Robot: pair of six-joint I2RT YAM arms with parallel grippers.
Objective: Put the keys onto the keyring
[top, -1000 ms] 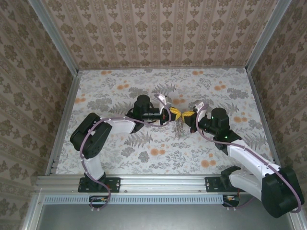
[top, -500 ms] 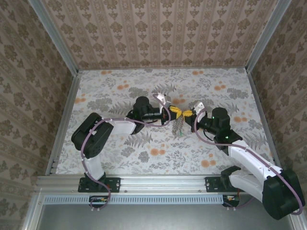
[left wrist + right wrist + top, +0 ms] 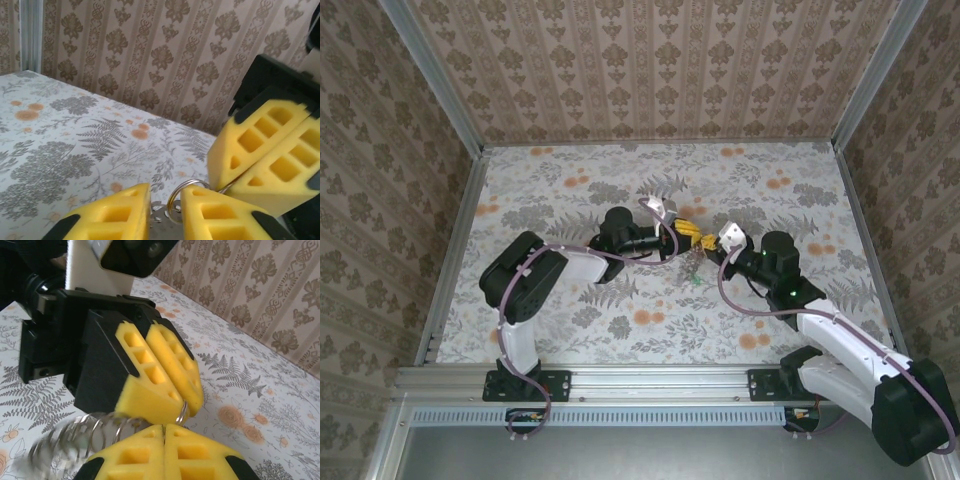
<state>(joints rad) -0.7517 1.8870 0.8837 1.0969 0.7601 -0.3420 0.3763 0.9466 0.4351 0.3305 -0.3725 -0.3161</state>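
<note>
Mid-table, my left gripper (image 3: 678, 236) and right gripper (image 3: 708, 243) meet tip to tip. The keyring (image 3: 183, 193), a thin metal ring, stands in the narrow gap between my left gripper's (image 3: 165, 212) parted yellow pads (image 3: 112, 212), close against the right one. My right gripper (image 3: 164, 437) has its pads pressed together, pinching the keyring (image 3: 181, 412) at its tip. The keys (image 3: 692, 264) dangle as a small metal bunch under the two grippers, with a green speck at the bottom. In the right wrist view they are a blurred cluster of metal loops (image 3: 80, 437).
The patterned table (image 3: 570, 180) is walled on three sides by wallpapered panels. An aluminium rail (image 3: 640, 380) runs along the near edge with both arm bases. Purple cables (image 3: 740, 290) loop along the arms.
My left gripper's jaws have gone from shut to slightly parted around the ring. The right wrist has turned, and the hanging bunch has swung slightly.
</note>
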